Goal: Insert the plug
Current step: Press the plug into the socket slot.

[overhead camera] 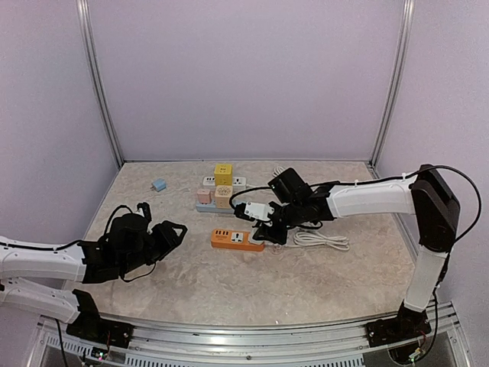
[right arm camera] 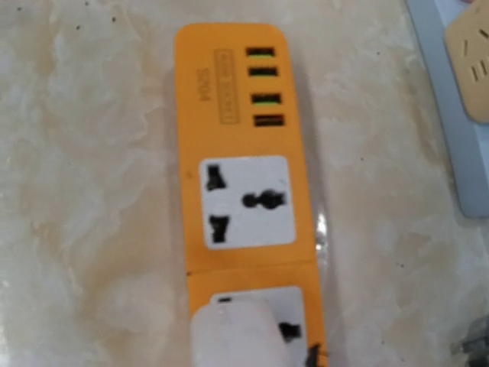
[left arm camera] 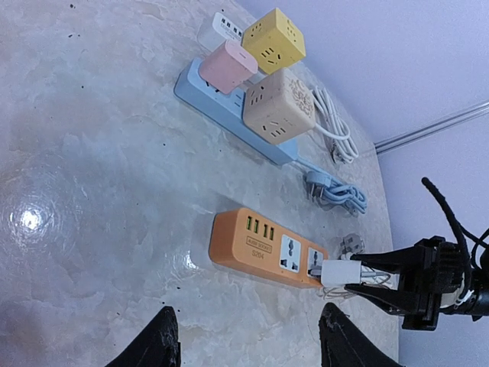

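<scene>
An orange power strip (overhead camera: 237, 239) (left arm camera: 263, 248) (right arm camera: 244, 153) lies flat in the middle of the table. A white plug (left arm camera: 340, 272) (right arm camera: 233, 336) sits against the strip's end socket, partly covering it. My right gripper (overhead camera: 269, 234) (left arm camera: 361, 274) is shut on the plug, one black finger on each side of its rear end. How deep the prongs sit is hidden. My left gripper (overhead camera: 162, 219) (left arm camera: 248, 340) hovers open to the left of the strip, holding nothing.
Behind the orange strip lies a blue power strip (left arm camera: 229, 115) carrying a pink cube (left arm camera: 228, 65) and a beige cube (left arm camera: 279, 107). A yellow cube (left arm camera: 273, 40) and a white power strip are farther back. A coiled white cable (overhead camera: 321, 239) lies to the right, a small blue block (overhead camera: 159, 184) at the back left.
</scene>
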Robot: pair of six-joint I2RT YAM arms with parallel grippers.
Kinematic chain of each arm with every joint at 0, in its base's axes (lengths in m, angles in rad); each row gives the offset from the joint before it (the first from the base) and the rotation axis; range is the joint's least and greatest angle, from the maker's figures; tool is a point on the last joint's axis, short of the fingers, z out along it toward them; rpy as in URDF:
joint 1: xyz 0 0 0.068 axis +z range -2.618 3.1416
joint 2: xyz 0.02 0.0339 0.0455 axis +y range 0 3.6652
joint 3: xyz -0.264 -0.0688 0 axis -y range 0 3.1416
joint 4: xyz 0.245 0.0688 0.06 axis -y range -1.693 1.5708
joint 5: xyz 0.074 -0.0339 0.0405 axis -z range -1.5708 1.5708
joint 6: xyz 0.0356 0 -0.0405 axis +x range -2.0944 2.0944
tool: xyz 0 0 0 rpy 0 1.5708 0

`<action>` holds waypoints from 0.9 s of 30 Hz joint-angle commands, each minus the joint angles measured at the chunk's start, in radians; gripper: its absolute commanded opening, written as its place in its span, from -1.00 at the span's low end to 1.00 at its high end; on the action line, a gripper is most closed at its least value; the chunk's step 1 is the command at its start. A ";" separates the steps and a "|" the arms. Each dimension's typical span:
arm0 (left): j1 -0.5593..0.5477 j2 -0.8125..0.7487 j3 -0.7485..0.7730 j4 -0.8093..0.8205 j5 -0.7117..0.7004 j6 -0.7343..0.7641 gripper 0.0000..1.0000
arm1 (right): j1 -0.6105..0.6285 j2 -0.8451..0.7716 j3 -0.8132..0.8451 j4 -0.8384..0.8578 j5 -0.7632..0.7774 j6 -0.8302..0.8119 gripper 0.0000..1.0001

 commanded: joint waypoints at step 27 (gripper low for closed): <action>0.006 -0.097 -0.003 -0.209 -0.133 -0.079 0.17 | 0.061 0.317 0.442 -0.549 0.144 -0.095 -0.90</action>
